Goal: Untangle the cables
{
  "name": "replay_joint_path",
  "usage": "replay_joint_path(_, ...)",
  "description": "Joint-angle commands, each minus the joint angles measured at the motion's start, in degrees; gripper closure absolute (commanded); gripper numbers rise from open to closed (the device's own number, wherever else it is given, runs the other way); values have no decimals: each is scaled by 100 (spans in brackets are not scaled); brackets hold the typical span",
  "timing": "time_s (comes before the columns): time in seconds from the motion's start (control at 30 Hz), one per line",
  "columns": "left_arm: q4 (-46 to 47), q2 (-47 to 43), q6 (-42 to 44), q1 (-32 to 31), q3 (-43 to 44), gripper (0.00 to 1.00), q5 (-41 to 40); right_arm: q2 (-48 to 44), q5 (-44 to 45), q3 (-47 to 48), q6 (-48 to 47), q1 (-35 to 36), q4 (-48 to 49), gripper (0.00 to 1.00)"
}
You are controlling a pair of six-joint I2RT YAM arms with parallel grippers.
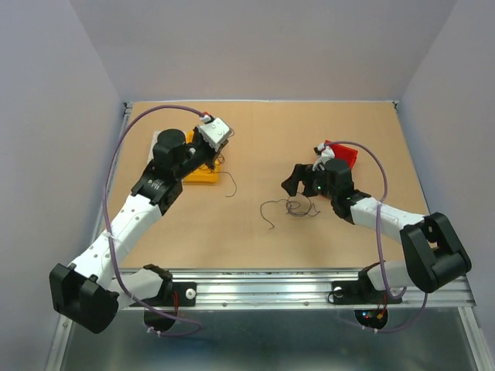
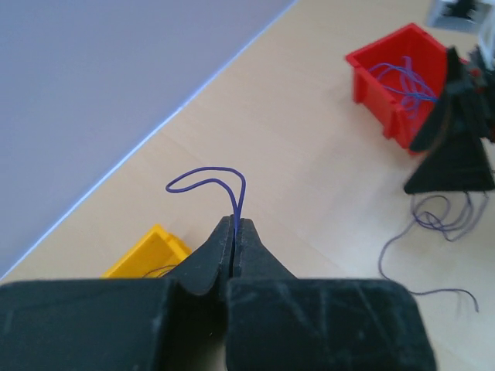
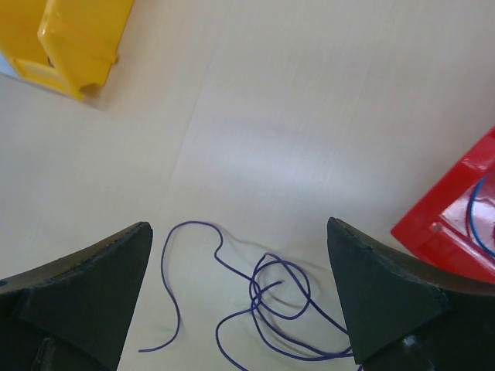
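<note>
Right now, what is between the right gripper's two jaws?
Nothing; the tangled cables are lying on the table below the right gripper's wide-open jaws. The right wrist view shows it best.

Left of the red bin (image 1: 346, 152) the bench (image 1: 255, 139) lies open, only thin cables (image 1: 294, 207) on it; further left the yellow bin (image 1: 201, 178) blocks passage
</note>
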Motion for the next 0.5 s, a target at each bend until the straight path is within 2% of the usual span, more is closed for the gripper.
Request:
replay_joint_path(0.0, 212, 355, -216, 471, 415, 100, -648, 110, 150, 424, -101, 171, 514, 1)
replay_joint_path(0.13, 274, 989, -321, 1155, 766, 100, -744, 172, 230, 433, -84, 294, 602, 1)
replay_joint_path(0.27, 405, 1857, -313, 1526, 1022, 100, -701, 207, 300, 424, -119, 356, 611, 1)
replay_joint_path(0.47, 687, 2861, -286, 1606, 1338, 100, -1043, 119, 379, 371, -136, 391, 611, 1)
